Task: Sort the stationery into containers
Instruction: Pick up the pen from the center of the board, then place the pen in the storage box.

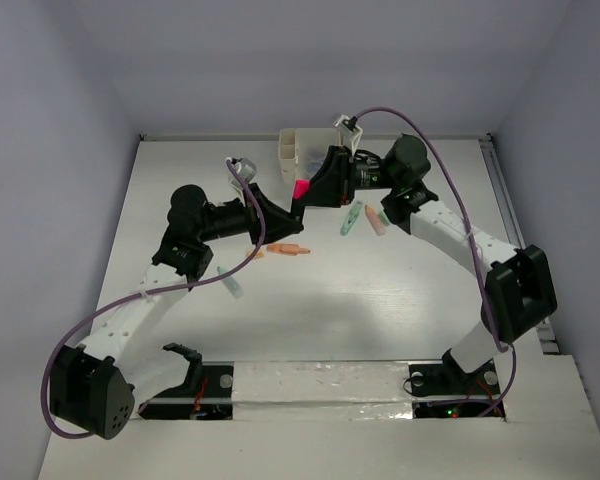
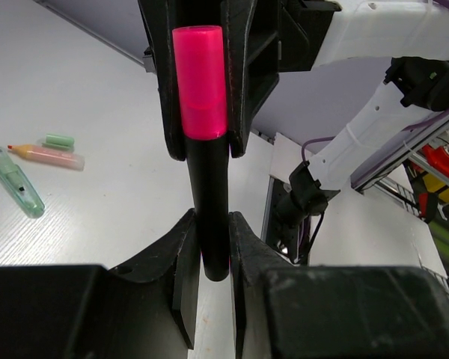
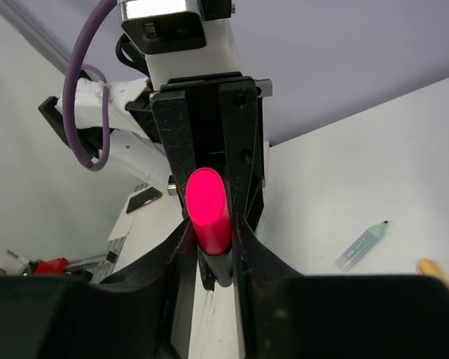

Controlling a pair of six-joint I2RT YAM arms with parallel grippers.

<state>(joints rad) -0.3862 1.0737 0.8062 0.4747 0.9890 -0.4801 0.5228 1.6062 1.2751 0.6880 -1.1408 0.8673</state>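
The pink-black marker (image 1: 301,188) is held in the air between both grippers, in front of the white organizer (image 1: 292,150). My left gripper (image 1: 289,214) is shut on its black barrel (image 2: 212,224). My right gripper (image 1: 306,194) is shut on its pink cap (image 3: 210,213), which also shows in the left wrist view (image 2: 200,90). On the table lie a mint green marker (image 1: 349,220), a peach marker (image 1: 374,221) and an orange marker (image 1: 287,249). The bottle and tubs are out of view.
A pale mint marker (image 1: 231,283) lies by the left forearm. The left wrist view shows a mint box cutter, a peach marker (image 2: 51,156) and a small mint cap (image 2: 59,140). The back wall stands right behind the organizer.
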